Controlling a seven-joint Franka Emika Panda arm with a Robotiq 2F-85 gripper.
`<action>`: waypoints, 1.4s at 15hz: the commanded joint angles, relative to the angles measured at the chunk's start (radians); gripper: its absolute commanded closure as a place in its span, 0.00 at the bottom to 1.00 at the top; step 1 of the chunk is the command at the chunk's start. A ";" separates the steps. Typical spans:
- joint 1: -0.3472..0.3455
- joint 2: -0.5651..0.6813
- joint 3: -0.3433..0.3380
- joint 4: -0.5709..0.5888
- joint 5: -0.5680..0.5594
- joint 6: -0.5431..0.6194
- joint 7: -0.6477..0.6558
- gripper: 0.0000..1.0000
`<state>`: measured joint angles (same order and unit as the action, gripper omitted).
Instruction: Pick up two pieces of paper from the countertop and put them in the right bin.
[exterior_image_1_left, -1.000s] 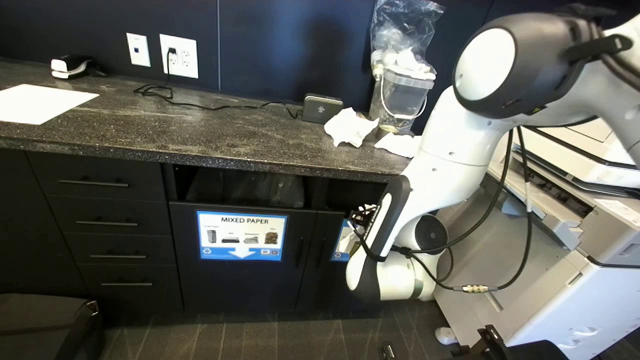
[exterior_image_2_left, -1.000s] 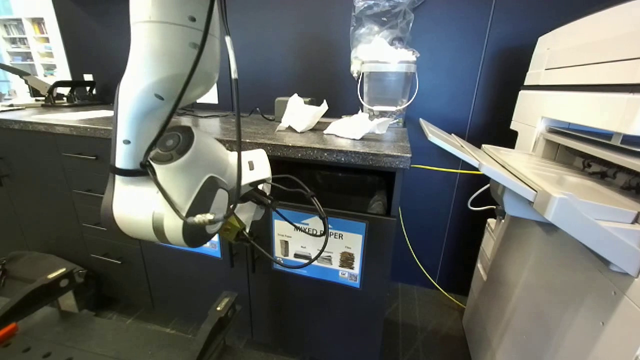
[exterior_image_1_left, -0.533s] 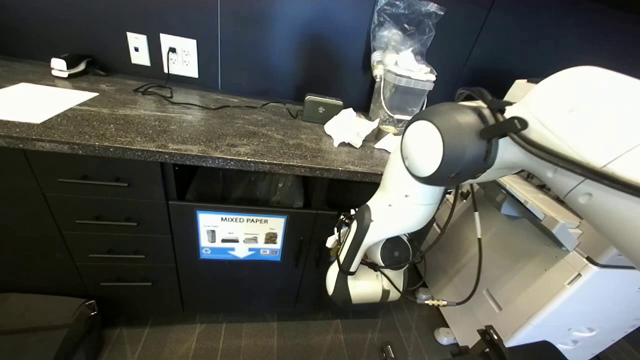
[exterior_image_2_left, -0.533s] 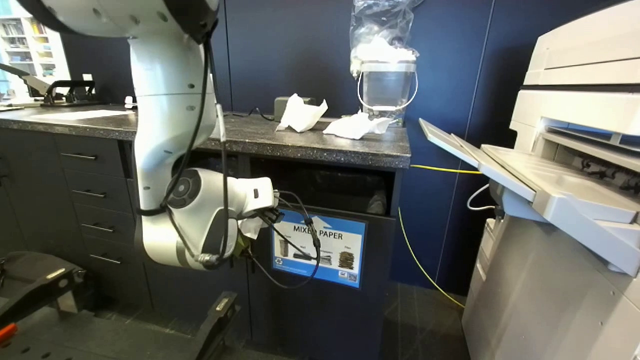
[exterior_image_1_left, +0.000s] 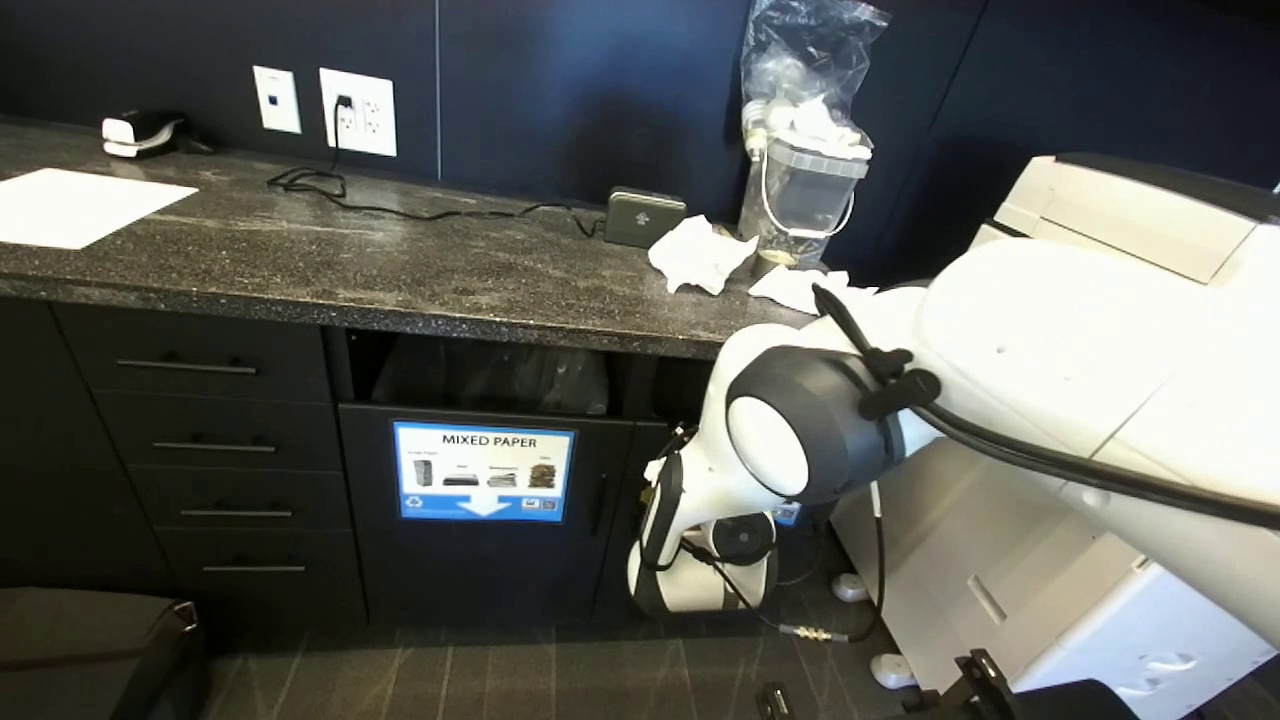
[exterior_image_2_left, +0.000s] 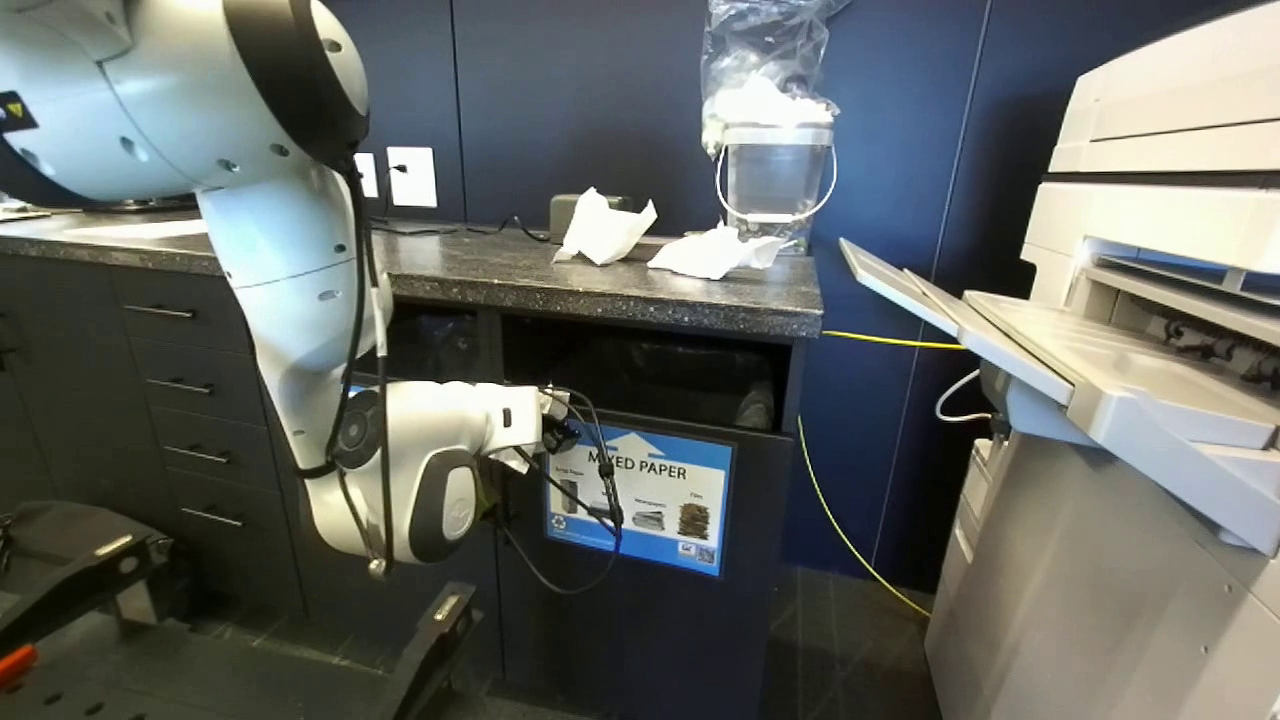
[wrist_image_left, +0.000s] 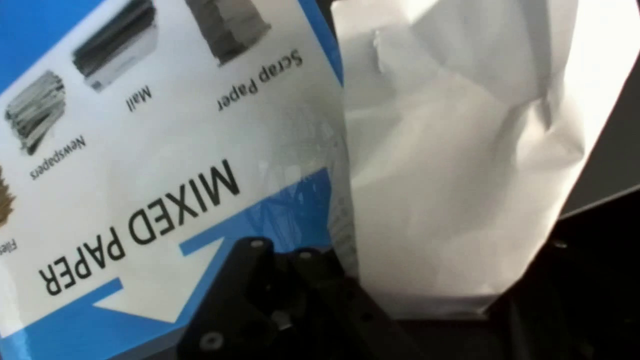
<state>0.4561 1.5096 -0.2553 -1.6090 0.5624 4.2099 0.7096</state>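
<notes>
While the countertop (exterior_image_1_left: 450, 265) runs along above, the right bin (exterior_image_2_left: 640, 630) is our target, its slot (exterior_image_2_left: 620, 370) sitting over its label (exterior_image_2_left: 650, 500). We should lift over the slot's lower lip (exterior_image_2_left: 690, 427), reach inside and let go only when the held paper (wrist_image_left: 450, 175) is wholly past it; the broad free end may snag. On the countertop lie a peaked sheet (exterior_image_2_left: 605, 230) and a flatter sheet (exterior_image_2_left: 705, 253); the held paper is just beside the label in the wrist view, apparently pinched in our gripper (wrist_image_left: 282, 255). Since a second ago, our arm (exterior_image_2_left: 290, 310) has folded lower and, in an exterior view, the wrist (exterior_image_2_left: 520, 430) has sunk to about the lip's height; both loose sheets lie unchanged.
</notes>
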 joint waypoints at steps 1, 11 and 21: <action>0.137 -0.002 -0.153 0.017 0.126 0.010 0.117 0.96; 0.215 -0.019 -0.239 0.003 0.262 0.019 0.175 0.95; 0.085 -0.024 -0.133 0.060 0.234 0.009 0.087 0.95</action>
<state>0.5408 1.4860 -0.3702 -1.5696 0.7768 4.2192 0.8143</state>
